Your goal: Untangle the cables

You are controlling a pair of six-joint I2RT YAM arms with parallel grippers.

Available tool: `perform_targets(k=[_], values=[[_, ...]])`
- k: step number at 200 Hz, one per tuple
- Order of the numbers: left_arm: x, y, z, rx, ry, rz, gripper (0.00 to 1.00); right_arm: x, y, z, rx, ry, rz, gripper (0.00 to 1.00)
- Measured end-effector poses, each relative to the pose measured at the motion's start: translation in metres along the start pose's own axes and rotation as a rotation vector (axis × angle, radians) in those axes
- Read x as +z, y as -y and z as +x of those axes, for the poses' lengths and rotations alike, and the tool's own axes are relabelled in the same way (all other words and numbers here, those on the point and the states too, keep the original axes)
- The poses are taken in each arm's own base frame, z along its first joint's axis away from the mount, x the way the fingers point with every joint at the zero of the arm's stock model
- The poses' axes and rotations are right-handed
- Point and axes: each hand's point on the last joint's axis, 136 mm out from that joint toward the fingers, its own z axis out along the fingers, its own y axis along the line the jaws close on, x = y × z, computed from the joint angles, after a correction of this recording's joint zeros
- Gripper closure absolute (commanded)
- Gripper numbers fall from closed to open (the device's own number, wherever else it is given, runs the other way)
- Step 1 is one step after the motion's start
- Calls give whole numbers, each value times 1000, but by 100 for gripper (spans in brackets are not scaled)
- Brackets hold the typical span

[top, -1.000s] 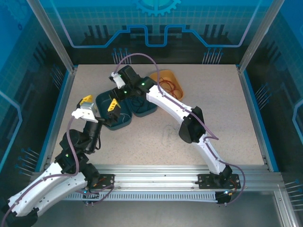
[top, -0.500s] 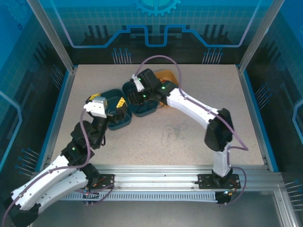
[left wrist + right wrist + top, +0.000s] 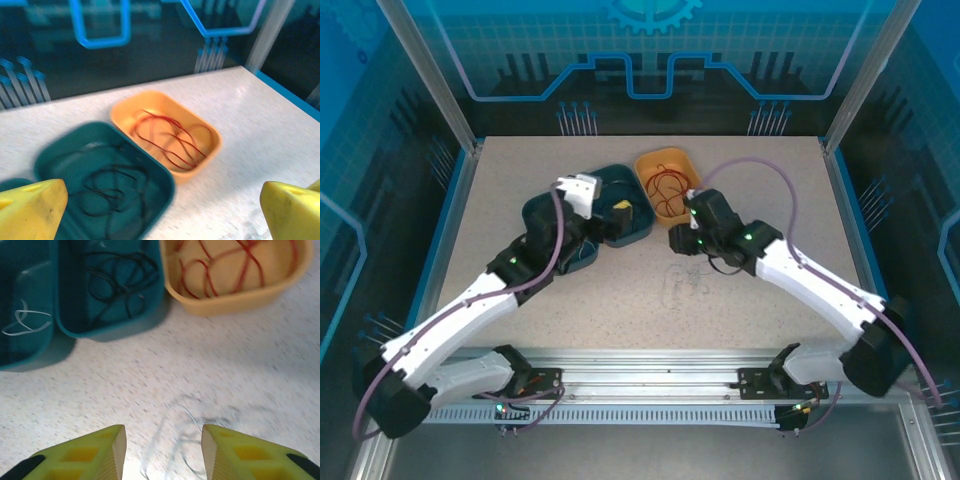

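A clear cable [image 3: 190,432] sprawls loosely on the table [image 3: 280,365], lower centre of the right wrist view. It is just ahead of the right gripper [image 3: 161,445], whose jaws are spread and empty, and it has no clear long axis. The red cable [image 3: 225,262] lies in the orange tray [image 3: 235,302] and the black cable [image 3: 117,275] in a teal tray [image 3: 115,325]. The left gripper [image 3: 162,207], also spread and empty, hangs by those trays, farther off. I can read no writing.
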Motion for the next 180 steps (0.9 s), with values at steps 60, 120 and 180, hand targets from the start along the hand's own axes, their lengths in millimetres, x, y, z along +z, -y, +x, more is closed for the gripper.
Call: perform_targets(k=[60,120,180], values=[[62,53,96,-29,-382,275,26,-7,49,56,126,-54,129,51],[92,78,184,188,-678,392,41,-8,77,78,254,-66,178,29],[114,84,220,319,-808,462,56,-18,78,69,297,-19,159,0]])
